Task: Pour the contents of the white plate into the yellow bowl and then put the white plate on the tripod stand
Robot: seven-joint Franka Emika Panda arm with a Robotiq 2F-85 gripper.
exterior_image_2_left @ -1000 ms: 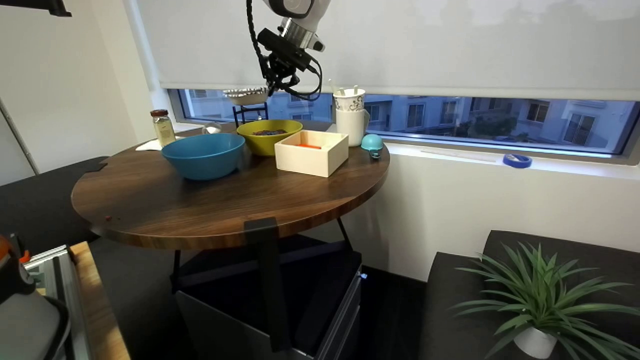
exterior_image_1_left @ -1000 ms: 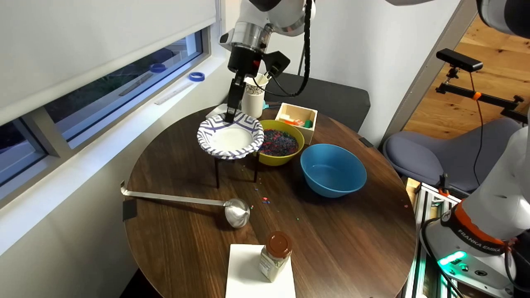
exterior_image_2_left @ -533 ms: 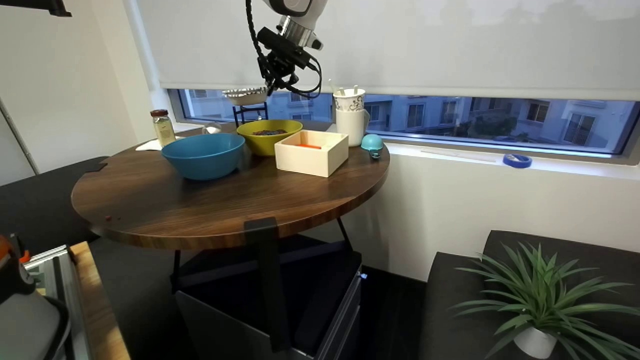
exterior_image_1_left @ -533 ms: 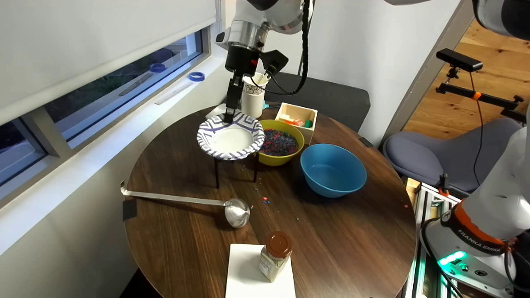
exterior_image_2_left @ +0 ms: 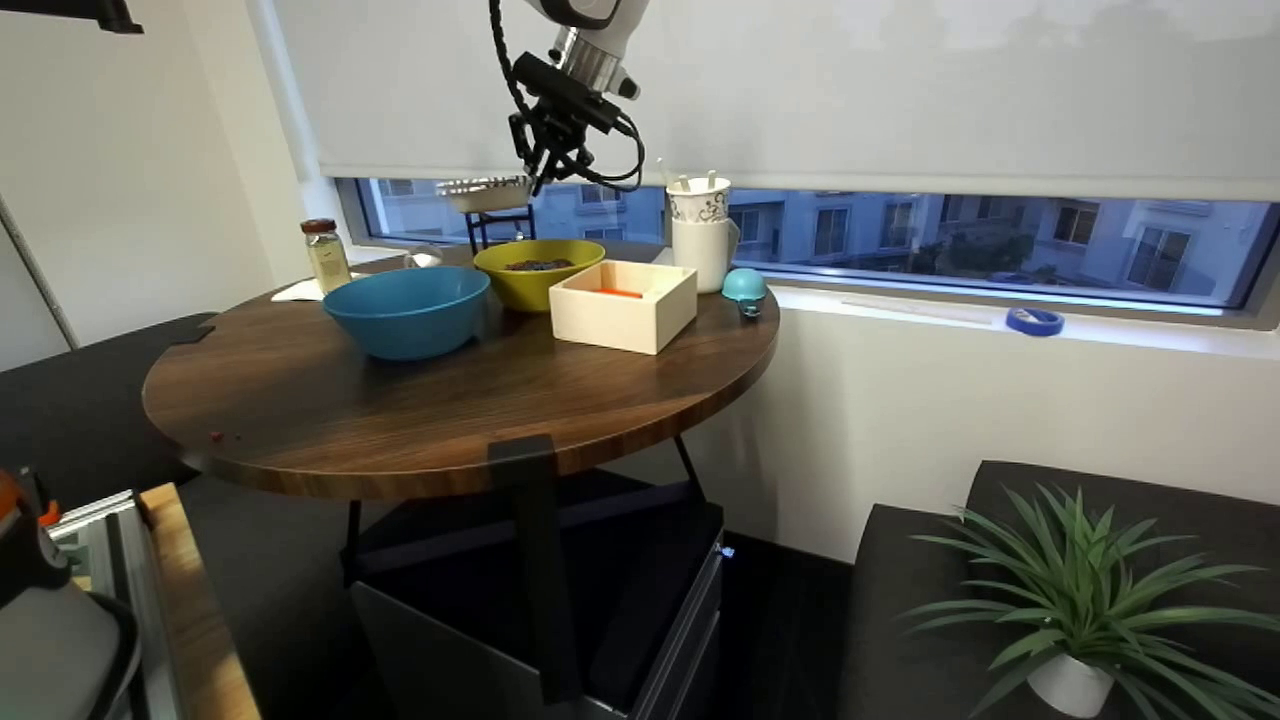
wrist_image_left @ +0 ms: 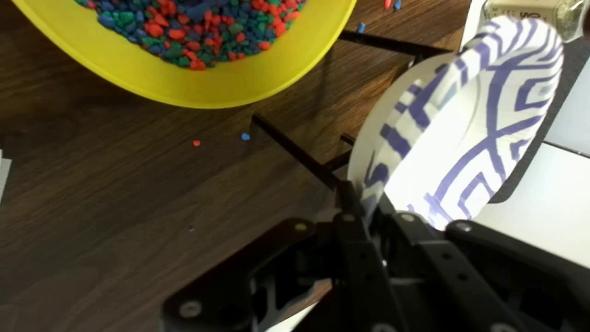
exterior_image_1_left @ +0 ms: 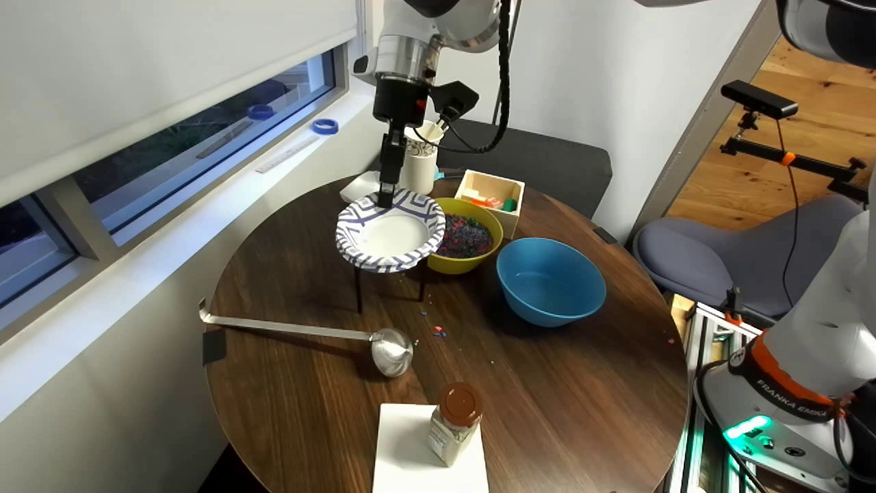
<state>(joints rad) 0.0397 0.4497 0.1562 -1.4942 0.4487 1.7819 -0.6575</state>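
The white plate (exterior_image_1_left: 391, 235) with its purple patterned rim sits over the tripod stand (exterior_image_1_left: 358, 291), whose thin black legs show below it. In an exterior view the plate (exterior_image_2_left: 485, 197) touches the stand's top (exterior_image_2_left: 500, 218) and overhangs one side. My gripper (exterior_image_1_left: 386, 198) is at the plate's rim near the window side. In the wrist view the gripper (wrist_image_left: 365, 196) has the rim between its fingers, with a narrow gap beside it, so it looks slightly open. The yellow bowl (exterior_image_1_left: 450, 266) beside the stand holds many small coloured bits; the bowl also shows in the wrist view (wrist_image_left: 230, 92).
A blue bowl (exterior_image_1_left: 551, 291) stands beside the yellow bowl. A wooden box (exterior_image_2_left: 605, 320) and a white cup (exterior_image_1_left: 418, 171) stand behind it. A ladle (exterior_image_1_left: 391, 352), loose bits (exterior_image_1_left: 439, 332) and a jar (exterior_image_1_left: 452, 431) on a white napkin (exterior_image_1_left: 404, 445) lie in front.
The plate has shifted a little over the stand, rightward in an exterior view, and my fingertips have shifted with it. The fingers look further apart. The arm has moved only slightly.
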